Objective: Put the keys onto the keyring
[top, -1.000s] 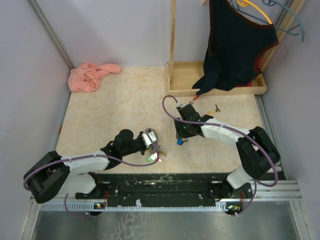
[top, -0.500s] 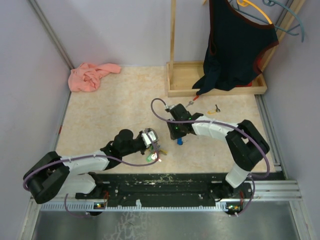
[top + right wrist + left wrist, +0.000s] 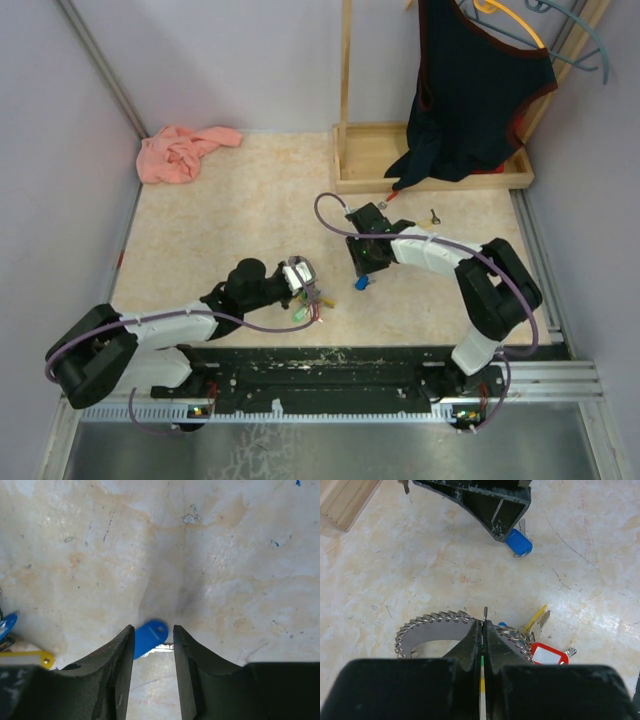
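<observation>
Two grippers are in view. The left gripper (image 3: pixel 483 622) has its jaws pressed together on the keyring (image 3: pixel 432 625), a coiled wire loop held above the table (image 3: pixel 230 215), with a thin wire end poking up between the fingertips. Hanging on that loop to the right of the jaws are three things I can count: a yellow key (image 3: pixel 538 617), a red tag (image 3: pixel 548 655) with a white insert on which nothing can be read, and a small blue piece (image 3: pixel 502 625) just beside the fingers. Whether more keys lie under them cannot be told. The right gripper (image 3: pixel 153 628) is set narrow, jaws a little apart, and one loose blue key (image 3: pixel 519 541) lies flat on the table between its tips; whether the fingers press it cannot be told. It lies near the keyring but apart from it. Two more loose keys lie further back, near the wooden tray (image 3: pixel 360 160): a red-headed key (image 3: pixel 386 200) and a dark key (image 3: pixel 434 214). One dark garment (image 3: pixel 475 90) hangs over the tray, and one pink cloth (image 3: pixel 180 152) lies in the far left corner.
</observation>
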### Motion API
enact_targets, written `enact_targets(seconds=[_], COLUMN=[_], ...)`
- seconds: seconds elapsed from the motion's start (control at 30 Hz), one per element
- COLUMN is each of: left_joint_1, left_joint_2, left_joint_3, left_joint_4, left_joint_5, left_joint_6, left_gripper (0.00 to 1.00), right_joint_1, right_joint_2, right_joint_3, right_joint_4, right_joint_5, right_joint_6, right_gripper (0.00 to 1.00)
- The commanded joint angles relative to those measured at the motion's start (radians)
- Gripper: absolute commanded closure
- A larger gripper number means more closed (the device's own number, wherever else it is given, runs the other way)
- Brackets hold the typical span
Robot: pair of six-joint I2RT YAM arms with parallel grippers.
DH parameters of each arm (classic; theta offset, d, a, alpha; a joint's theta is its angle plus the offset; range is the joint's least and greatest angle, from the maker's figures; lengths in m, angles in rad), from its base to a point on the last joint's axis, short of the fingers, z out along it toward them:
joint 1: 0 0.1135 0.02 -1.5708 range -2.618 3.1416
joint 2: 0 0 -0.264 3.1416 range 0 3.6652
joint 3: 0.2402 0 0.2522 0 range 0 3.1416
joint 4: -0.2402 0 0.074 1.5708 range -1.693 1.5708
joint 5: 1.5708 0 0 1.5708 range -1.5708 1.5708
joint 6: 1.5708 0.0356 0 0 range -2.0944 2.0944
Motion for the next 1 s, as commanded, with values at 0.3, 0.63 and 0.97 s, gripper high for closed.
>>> enact_targets(seconds=[0.3, 0.63, 0.97], left_joint_1=[0.022, 0.037, 0.040], left_joint_2=[-0.034, -0.062, -0.071], left_joint_3=[-0.012, -0.034, -0.040], left_joint_4=[0.052, 0.075, 0.080], left_joint_5=[-0.020, -0.007, 0.002], left_joint_6=[-0.037, -0.042, -0.045], left_gripper=[0.99, 0.99, 0.99], right_joint_1=[0.134, 0.213, 0.235], right_joint_2=[-0.054, 0.087, 0.137], right_joint_3=[0.114, 0.204, 0.220], right_joint_4=[-0.167, -0.223, -0.251], right_joint_5=[0.078, 0.148, 0.229], right_joint_6=[-0.101, -0.122, -0.118], right_gripper=[0.62, 0.72, 0.75])
